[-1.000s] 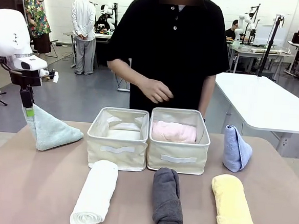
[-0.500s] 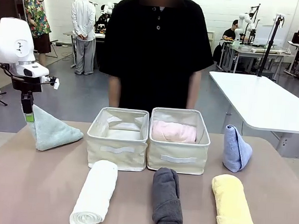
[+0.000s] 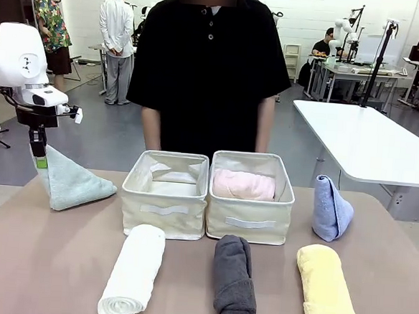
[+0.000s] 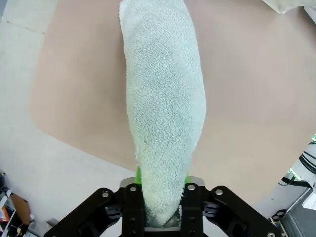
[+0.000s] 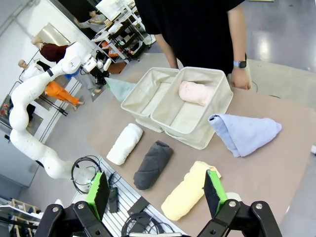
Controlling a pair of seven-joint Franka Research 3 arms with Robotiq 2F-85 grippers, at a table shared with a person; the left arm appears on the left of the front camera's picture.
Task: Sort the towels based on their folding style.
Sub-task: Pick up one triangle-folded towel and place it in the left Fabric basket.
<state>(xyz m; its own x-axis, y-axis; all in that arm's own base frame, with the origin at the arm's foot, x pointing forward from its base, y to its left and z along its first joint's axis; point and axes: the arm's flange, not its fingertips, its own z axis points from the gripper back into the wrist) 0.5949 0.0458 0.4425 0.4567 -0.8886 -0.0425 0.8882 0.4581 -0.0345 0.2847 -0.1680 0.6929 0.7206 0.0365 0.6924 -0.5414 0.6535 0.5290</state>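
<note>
The left gripper pinches the mint towel's peak, its base on the table; the wrist view shows green pads clamped on terry. The right gripper hangs wide open above the yellow roll. The pink roll lies in the right bin; the white roll and grey roll lie before the bins, the blue cone beside them.

The white, rounded left arm carries a black left gripper with green pads and silver screws; the person wears a black short-sleeved polo shirt and a dark wristwatch.
</note>
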